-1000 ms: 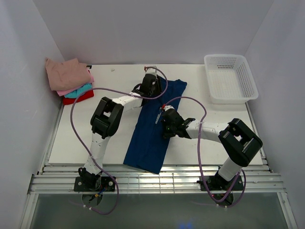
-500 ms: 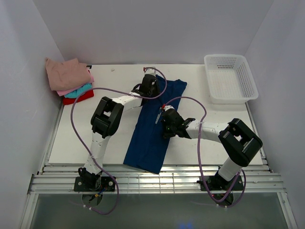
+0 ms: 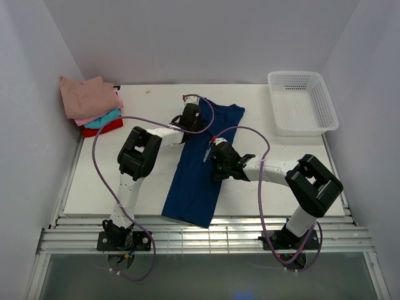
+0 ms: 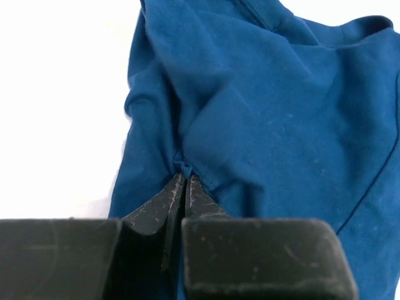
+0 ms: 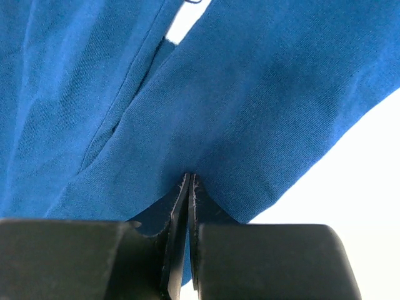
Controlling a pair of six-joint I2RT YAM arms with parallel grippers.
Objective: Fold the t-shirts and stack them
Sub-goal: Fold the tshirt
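A navy blue t-shirt lies folded into a long strip down the middle of the table, its near end hanging over the front edge. My left gripper sits at the strip's far left edge. In the left wrist view its jaws are pinched on a small fold of the navy cloth. My right gripper is at the strip's right edge, halfway along. Its jaws are shut on the blue fabric. Folded tees are stacked in the far left corner: dusty pink on top, teal and red below.
A white mesh basket stands at the far right of the table. White walls close in the left, back and right sides. Purple cables loop over both arms above the table. Bare white tabletop shows left and right of the strip.
My left gripper has lowered and closed onto the shirt's far left edge. The right gripper has stayed shut in place.
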